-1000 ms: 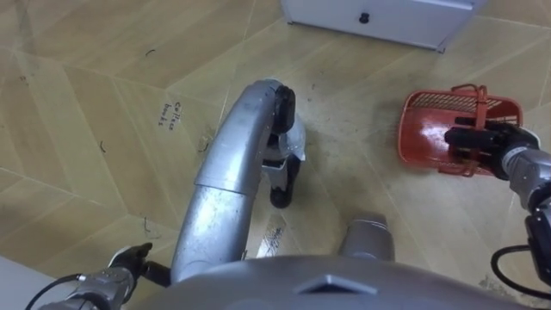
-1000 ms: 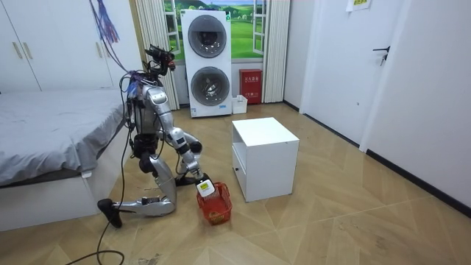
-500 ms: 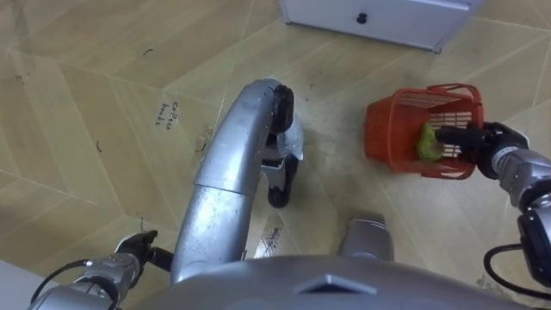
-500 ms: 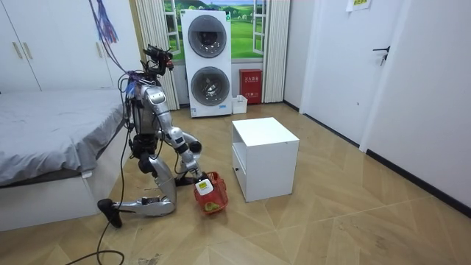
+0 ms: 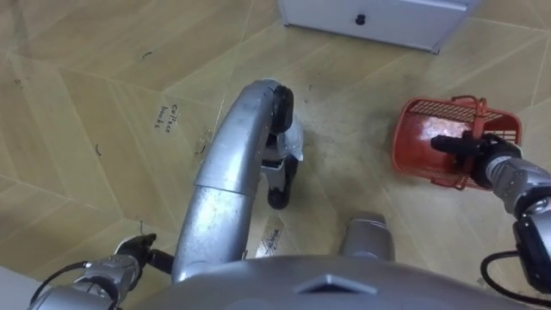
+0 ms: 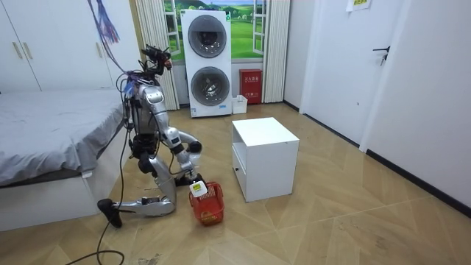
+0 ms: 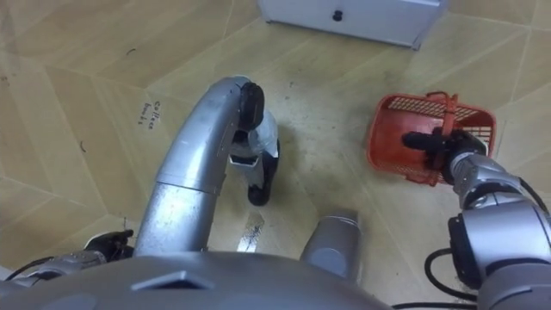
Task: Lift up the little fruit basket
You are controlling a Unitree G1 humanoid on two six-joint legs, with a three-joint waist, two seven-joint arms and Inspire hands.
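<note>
One red basket (image 5: 428, 142), right hand (image 5: 487, 158) fingers (image 5: 449, 145) clenched on it, robot kneeling

one fruit basket (image 5: 422, 129) (red), one white cabinet (image 6: 266, 165), two stacked washers (image 6: 208, 35)

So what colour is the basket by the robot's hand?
The basket is red all over, handle too; it shows best in the left eye view.

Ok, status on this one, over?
Right hand shut on fruit basket handle. Left hand idle at side. White cabinet close by, not blocking.
</note>
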